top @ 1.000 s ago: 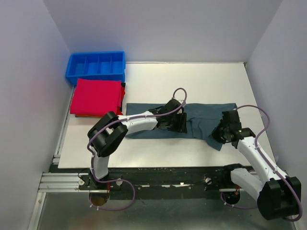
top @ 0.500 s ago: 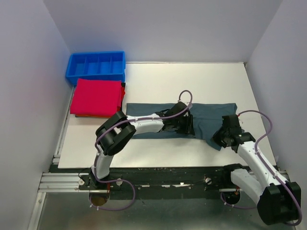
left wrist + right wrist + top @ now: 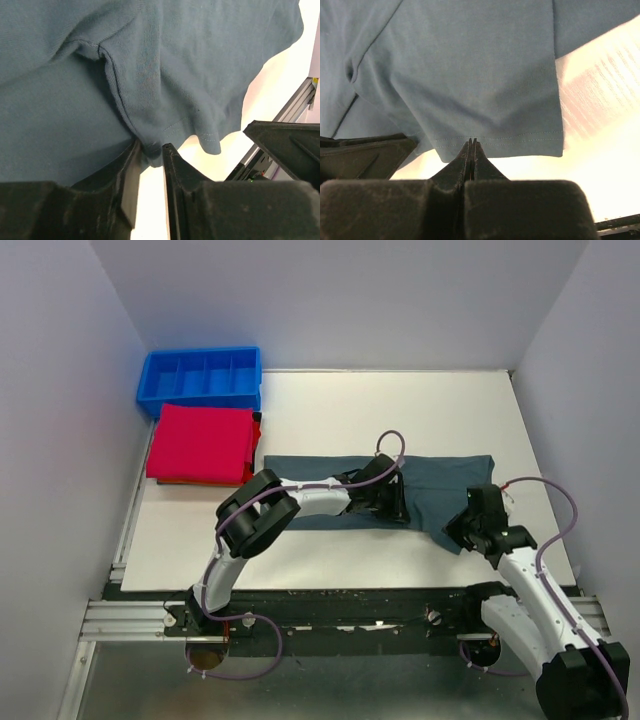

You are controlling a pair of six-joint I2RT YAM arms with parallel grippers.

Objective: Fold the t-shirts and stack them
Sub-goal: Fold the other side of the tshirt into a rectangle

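Observation:
The dark grey-blue t-shirt (image 3: 440, 480) lies as a long strip across the middle of the table, and it fills the left wrist view (image 3: 200, 75) and the right wrist view (image 3: 470, 75). My left gripper (image 3: 395, 510) sits at its near edge, mid-length, with the jaws (image 3: 151, 147) drawn in on a small fold of the hem. My right gripper (image 3: 462, 525) is at the near right sleeve, shut (image 3: 472, 141) with its tips on the stitched hem. The red-magenta t-shirt (image 3: 200, 443) lies folded square at the left.
A blue plastic tray (image 3: 200, 400) with dividers stands at the back left, just behind the red t-shirt. The metal rail (image 3: 130, 615) runs along the near table edge. White walls close in the left, back and right sides.
My left gripper slid right along the grey-blue t-shirt's near edge and its jaws narrowed onto the hem fold. My right arm shifted slightly right and nearer, still shut at the sleeve.

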